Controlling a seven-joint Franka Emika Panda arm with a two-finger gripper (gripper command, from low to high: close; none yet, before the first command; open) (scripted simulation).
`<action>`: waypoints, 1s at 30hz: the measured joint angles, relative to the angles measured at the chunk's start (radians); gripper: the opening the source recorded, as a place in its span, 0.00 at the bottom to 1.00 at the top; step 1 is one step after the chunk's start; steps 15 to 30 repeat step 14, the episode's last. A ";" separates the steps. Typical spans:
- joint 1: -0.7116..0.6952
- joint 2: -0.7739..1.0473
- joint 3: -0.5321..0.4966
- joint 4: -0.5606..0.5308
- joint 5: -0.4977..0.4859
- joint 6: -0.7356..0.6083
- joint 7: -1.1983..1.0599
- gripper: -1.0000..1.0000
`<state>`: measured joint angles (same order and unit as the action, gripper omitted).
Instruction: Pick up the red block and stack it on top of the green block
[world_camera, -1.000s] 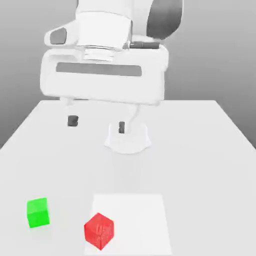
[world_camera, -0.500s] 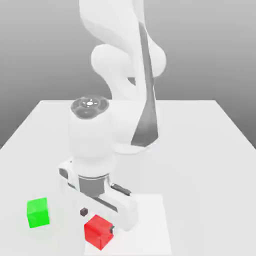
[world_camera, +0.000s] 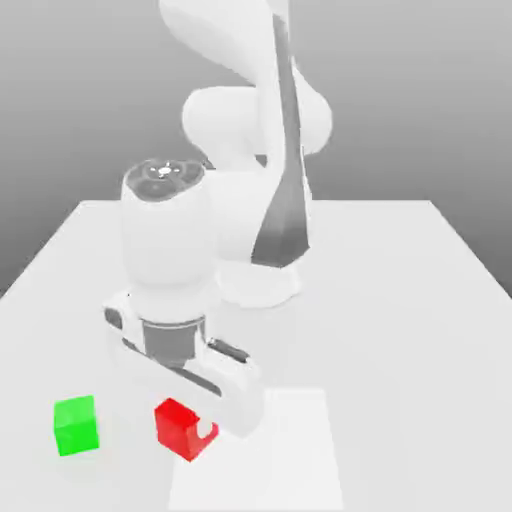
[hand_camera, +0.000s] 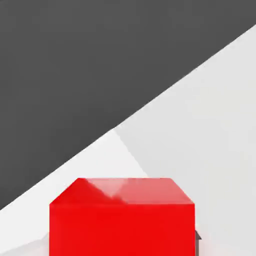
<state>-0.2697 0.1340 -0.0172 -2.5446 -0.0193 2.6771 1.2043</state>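
The gripper (world_camera: 190, 432) is clamped on the red block (world_camera: 176, 424), which hangs between the fingers just off the white table (world_camera: 400, 300). In the exterior view the block sits at about seven o'clock from the arm's base, and the green block (world_camera: 76, 424) rests on the table at roughly nine o'clock from the red one, near it but not touching. In the hand view the red block (hand_camera: 121, 217) fills the near field squarely, so the hold looks centred, though only a sliver of one finger shows at its edge.

The main risk, as I judge it, is height: the red block looks barely higher than the green block's top face, so a sideways move toward nine o'clock at this level would likely clip the green block and shove it away. A second risk is rotation; the red block appears turned relative to the green one, and a release without squaring it could leave it overhanging a corner and let it tip off. A loose pinch could also let the block slip in a quick move.

There are no containers here; only the pale square patch (world_camera: 290, 450) on the tabletop, with nothing lying on it
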 joint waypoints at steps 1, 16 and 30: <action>-0.023 -0.013 -0.018 -0.003 0.002 -0.010 -0.020 0.00; -0.184 0.093 -0.074 -0.013 0.078 0.106 -0.183 1.00; -0.184 0.093 -0.074 -0.013 0.078 0.106 -0.183 1.00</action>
